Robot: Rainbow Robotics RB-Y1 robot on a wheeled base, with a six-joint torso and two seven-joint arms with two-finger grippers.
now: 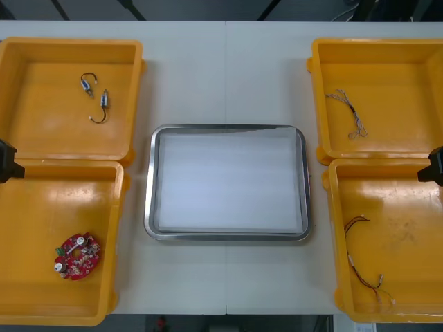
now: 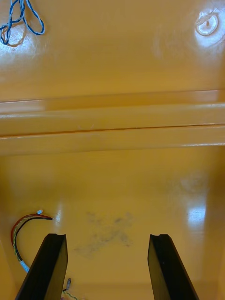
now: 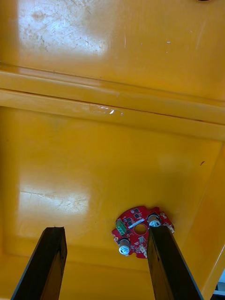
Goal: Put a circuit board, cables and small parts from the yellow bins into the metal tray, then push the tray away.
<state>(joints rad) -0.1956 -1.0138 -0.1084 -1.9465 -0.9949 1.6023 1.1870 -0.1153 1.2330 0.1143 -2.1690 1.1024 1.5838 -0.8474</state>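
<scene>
On the counter (image 1: 228,69), yellow bins (image 1: 69,43) flank the empty metal tray (image 1: 154,207); left claw (image 3: 107,232), wide open and empty, hangs over the near-left bin's round red circuit board (image 3: 136,229); right claw (image 2: 108,236) likewise, beside the red and yellow cable (image 2: 35,216).

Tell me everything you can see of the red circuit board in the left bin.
The round red circuit board lies flat, components up, on the floor of the near left yellow bin. It has a centre hole, two silvery cylinders, a green connector and white patches. Only the bin touches it; the left gripper hangs open above, apart.
</scene>
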